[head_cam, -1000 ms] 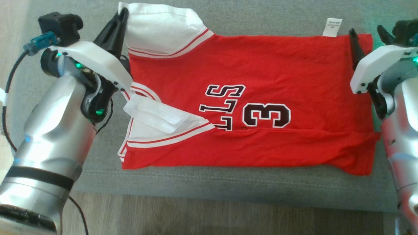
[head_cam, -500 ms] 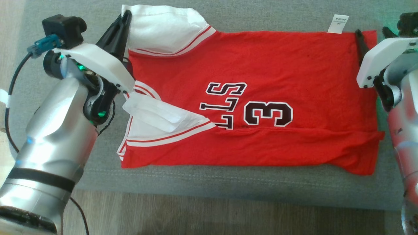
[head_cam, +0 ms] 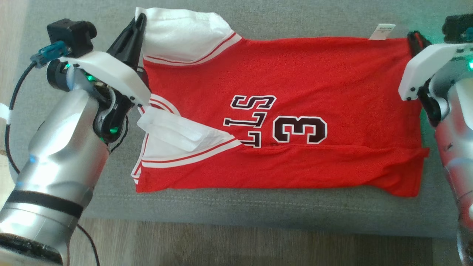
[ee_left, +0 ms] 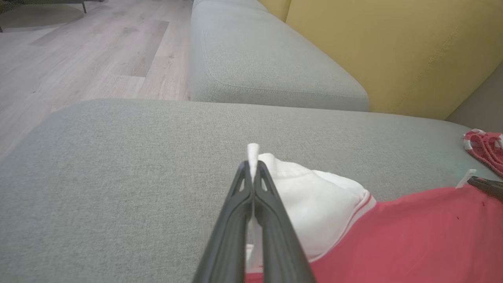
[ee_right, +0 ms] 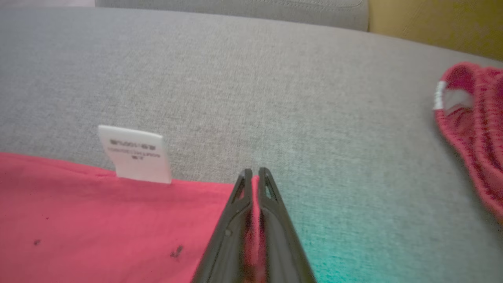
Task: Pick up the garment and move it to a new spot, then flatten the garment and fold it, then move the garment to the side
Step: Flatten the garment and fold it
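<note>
At the left of the head view, your left gripper (head_cam: 139, 20) is clamped on the far edge of the white sleeve (head_cam: 181, 33). In the left wrist view a sliver of white cloth pokes out past its pressed-together tips. That arm leaves most of the collar side of the jersey (head_cam: 295, 85) in view, so you can see how the cloth lies there.

The red jersey is spread across the middle of the grey cushion (head_cam: 258, 210). Its near edge is folded over, hiding part of the lettering.

At the upper right a white label (head_cam: 384, 31) sticks out past the far edge, its print too blurred to read. Beside it your right gripper (head_cam: 415, 37) is pinched on the jersey's far corner, mostly hidden behind its white housing.

You have bare cushion beyond the far edge. In front, a narrow strip of cushion lies before the floor (head_cam: 221, 244). In the right wrist view another red cloth (ee_right: 475, 129) lies apart at the right, cut off by the frame.
</note>
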